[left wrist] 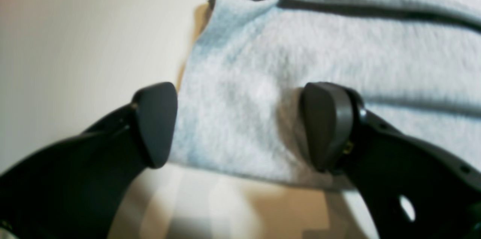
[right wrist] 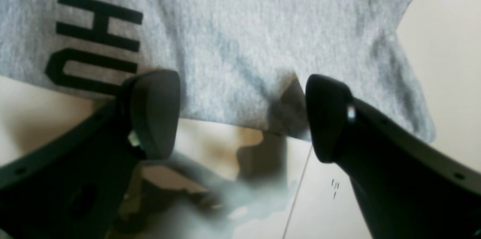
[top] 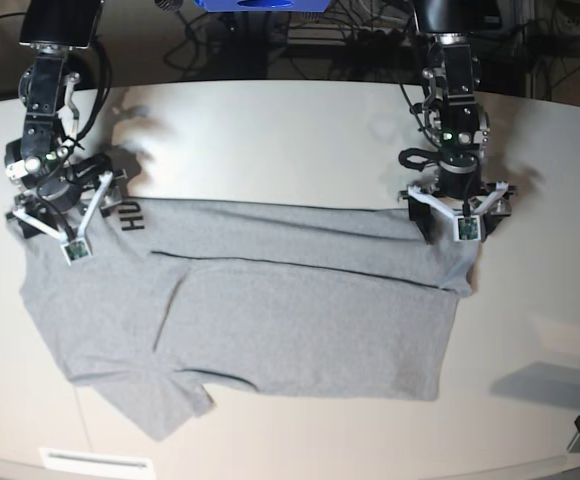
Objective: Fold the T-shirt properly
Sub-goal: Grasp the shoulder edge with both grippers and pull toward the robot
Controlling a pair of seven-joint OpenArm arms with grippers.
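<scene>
T-shirt, heather-grey, soft and limp, lies partly folded on the table, its far edge between the wide-open, empty jaws of the left gripper and right gripper, so pinching that far edge's corners seems best.

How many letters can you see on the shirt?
2: an H and a U, side by side near the far edge of the T-shirt, next to the right gripper. More may be hidden under folded cloth.
</scene>
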